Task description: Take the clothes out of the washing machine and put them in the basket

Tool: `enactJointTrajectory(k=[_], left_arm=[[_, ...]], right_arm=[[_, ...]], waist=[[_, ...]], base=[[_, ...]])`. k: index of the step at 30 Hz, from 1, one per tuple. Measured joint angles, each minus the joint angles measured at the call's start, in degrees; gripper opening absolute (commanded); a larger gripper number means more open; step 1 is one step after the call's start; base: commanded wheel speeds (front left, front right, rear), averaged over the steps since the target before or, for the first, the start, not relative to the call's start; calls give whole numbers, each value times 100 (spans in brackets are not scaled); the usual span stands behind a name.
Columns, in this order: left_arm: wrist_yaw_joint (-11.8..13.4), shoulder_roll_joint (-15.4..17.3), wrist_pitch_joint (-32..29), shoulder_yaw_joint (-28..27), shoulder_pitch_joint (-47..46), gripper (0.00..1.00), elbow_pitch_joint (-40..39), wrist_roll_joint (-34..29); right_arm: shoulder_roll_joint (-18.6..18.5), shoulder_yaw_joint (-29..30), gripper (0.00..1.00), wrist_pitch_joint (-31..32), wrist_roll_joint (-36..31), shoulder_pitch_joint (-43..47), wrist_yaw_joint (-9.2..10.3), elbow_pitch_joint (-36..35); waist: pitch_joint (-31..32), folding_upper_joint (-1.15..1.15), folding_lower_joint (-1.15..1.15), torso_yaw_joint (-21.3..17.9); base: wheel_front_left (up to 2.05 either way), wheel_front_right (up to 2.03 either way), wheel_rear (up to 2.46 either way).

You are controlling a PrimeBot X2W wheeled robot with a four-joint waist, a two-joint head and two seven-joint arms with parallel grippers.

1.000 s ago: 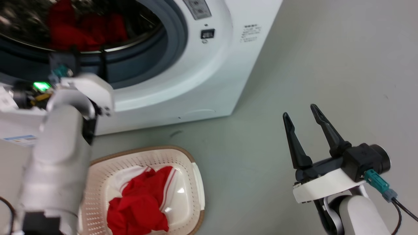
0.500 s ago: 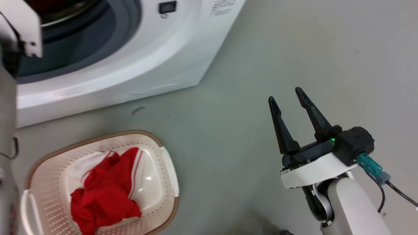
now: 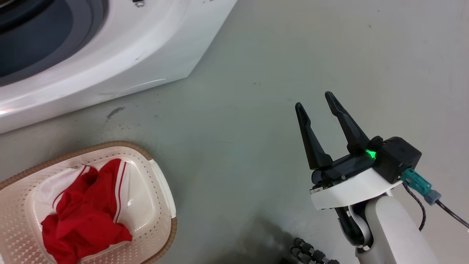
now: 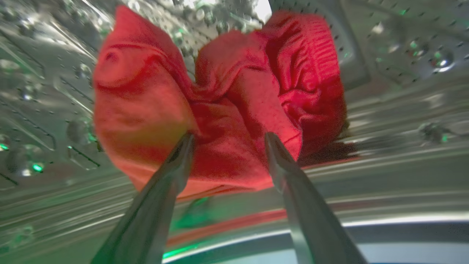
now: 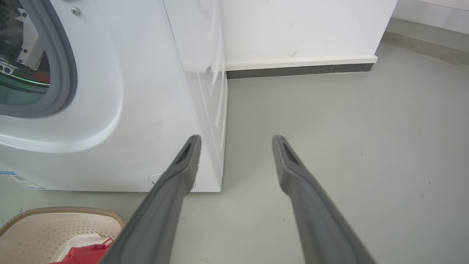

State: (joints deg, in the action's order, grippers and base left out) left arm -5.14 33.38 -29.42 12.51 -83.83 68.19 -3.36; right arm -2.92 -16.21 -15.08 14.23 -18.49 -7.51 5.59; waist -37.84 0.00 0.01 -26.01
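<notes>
A crumpled red garment (image 4: 234,91) lies inside the washing machine (image 3: 110,62), bunched up against the perforated steel drum (image 4: 384,55). The left claw (image 4: 228,138) is in the drum with it. Its two fingers are spread, and their tips sit at the near edge of the cloth with a fold of red between them; whether they touch the fabric I cannot tell. A second red garment (image 3: 84,216), trimmed with white stripes and showing a white panel on its far side, lies heaped in the basket (image 3: 161,190). The basket stands on the grey floor (image 3: 238,128), near and to the left, just in front of the machine. The right claw (image 3: 313,100) hangs over bare floor well to the right of the basket, its fingers spread and holding nothing. A green light (image 3: 370,154) glows at the base of its fingers, and a teal connector (image 3: 412,179) with a dark cable (image 3: 450,216) leaves its wrist. The right wrist view shows the machine's grey rubber door ring (image 5: 69,73) at the left. Beyond the machine's right side are a white wall (image 5: 293,29) and a dark baseboard (image 5: 300,69).
</notes>
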Motion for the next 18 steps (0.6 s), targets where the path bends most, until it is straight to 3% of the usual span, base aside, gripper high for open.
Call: enactJointTrajectory(k=[9,10,11,13,14,18], left_arm=[[-32,215,-1144,75,-341,100,27,4],[-24,220,-1230,60,-345,94,11,30],[-3,222,-1310,38,-360,57,-8,74],[35,222,-1386,27,-362,22,-67,115],[54,226,-1395,30,-352,0,-109,119],[165,349,-1181,16,-127,0,-358,199]], right_arm=[[1,-110,100,0,94,-1,0,-30],[0,-110,100,0,96,-1,0,-30],[0,-108,100,0,96,-1,0,-30],[0,-101,100,0,97,0,0,-30],[0,-100,100,0,99,0,0,-29],[1,-136,100,0,108,-10,0,-16]], waist=[[-209,0,-1,-163],[-223,0,0,-171],[-237,0,0,-175],[-257,0,0,-171],[-262,0,0,-165],[-215,0,0,-153]], base=[[0,0,0],[0,0,0],[0,0,0],[0,0,0],[0,0,0],[0,0,0]])
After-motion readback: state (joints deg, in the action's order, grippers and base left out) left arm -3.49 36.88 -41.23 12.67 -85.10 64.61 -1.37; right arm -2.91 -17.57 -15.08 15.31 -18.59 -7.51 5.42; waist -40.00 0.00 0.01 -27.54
